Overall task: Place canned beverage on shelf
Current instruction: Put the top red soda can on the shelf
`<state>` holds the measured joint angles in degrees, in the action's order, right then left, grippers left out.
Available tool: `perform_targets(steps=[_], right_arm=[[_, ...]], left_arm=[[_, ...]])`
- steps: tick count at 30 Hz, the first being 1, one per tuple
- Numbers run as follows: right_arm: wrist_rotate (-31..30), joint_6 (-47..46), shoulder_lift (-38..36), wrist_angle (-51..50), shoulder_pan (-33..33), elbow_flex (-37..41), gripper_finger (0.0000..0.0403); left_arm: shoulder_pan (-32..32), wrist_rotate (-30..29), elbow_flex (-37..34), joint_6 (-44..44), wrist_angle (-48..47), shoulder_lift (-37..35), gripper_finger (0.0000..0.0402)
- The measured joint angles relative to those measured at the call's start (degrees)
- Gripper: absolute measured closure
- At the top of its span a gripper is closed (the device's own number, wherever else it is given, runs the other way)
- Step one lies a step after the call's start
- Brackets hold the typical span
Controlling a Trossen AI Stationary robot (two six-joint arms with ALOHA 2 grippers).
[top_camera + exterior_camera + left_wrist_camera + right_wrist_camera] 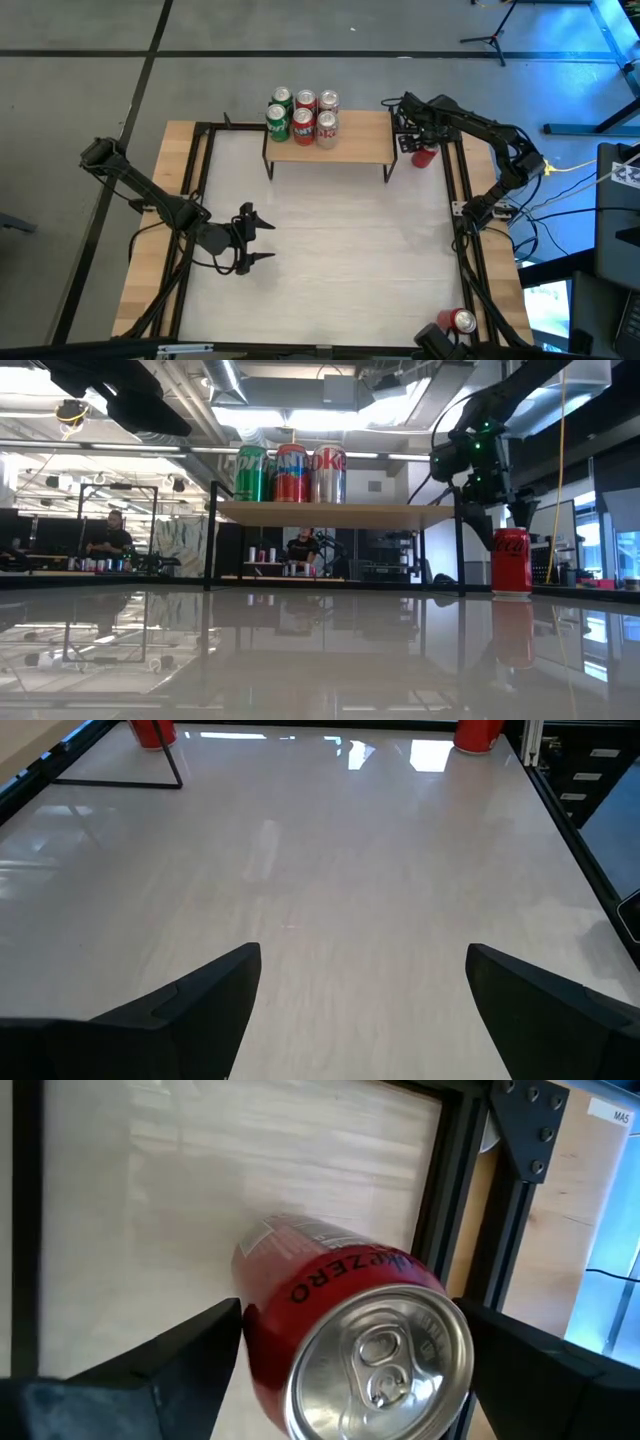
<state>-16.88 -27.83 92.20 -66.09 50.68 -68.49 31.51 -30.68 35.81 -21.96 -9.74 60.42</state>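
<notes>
A red Coke Zero can (512,560) stands upright on the white table just right of the shelf (350,135). It also shows in the high view (425,156). My right gripper (492,510) is open right above the can, pointing down. In the right wrist view its fingers stand on either side of the can's top (385,1365), and I see no touch. The shelf, a light-wood board on black legs (340,513), carries several cans (302,115) on its left part. My left gripper (262,240) is open and empty over the table's left middle.
Another red can (462,320) stands at the table's near right corner. A black frame rail (462,200) runs along the table's right edge, close to the can. The right part of the shelf board is bare. People sit in the room beyond (110,535).
</notes>
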Motion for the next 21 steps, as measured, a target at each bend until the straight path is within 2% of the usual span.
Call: perform_targets(steps=[8,15,21], right_arm=[[1.0,0.0,-0.1,0.1,0.0,-0.1,0.0112],[0.5,1.3,-0.1,0.2,-0.1,-0.1,0.0107],[0.0,3.9,-0.8,0.3,-0.1,0.0,0.0117]], left_arm=[[0.0,0.0,0.0,0.0,0.0,0.0,0.0059],[0.0,-0.1,0.0,0.0,0.0,0.0,0.0059],[0.0,-0.3,0.0,0.0,0.0,0.0,0.0059]])
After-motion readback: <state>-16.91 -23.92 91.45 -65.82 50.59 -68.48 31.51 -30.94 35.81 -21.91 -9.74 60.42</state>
